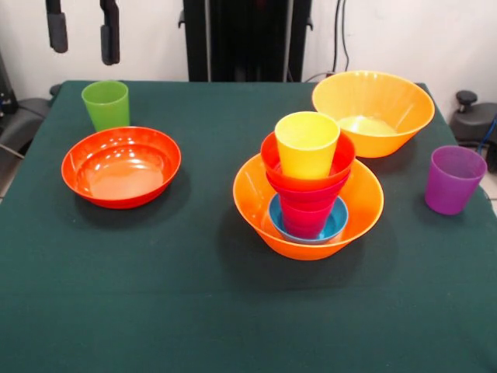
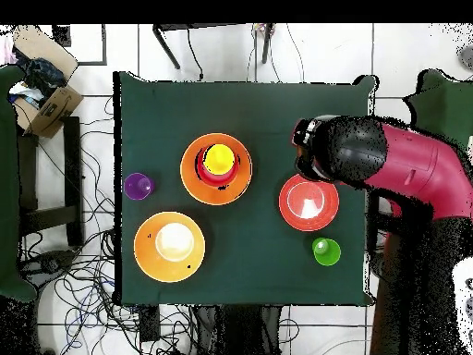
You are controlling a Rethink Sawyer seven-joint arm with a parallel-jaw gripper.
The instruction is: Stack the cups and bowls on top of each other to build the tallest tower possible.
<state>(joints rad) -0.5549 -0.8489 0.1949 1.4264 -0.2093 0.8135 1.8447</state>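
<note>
The pincer (image 1: 82,33) hangs released above the worktop's (image 1: 194,311) left side, its two fingers apart and empty. The green cup (image 1: 106,104) stands upright well behind it, beyond the red bowl, which is closest of the loose pieces. The tower (image 1: 307,186), topped by a yellow cup (image 1: 307,144), stands well apart mid-table.

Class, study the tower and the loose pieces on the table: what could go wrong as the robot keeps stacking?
1. The tower looks narrow and tall above its blue bowl; pressing another piece onto the yellow cup might tip it.
2. The purple cup stands near the table edge; a nudge could knock it off.
3. The gripper hangs away from the green cup; lowering off-centre over the cup could topple it.
</note>
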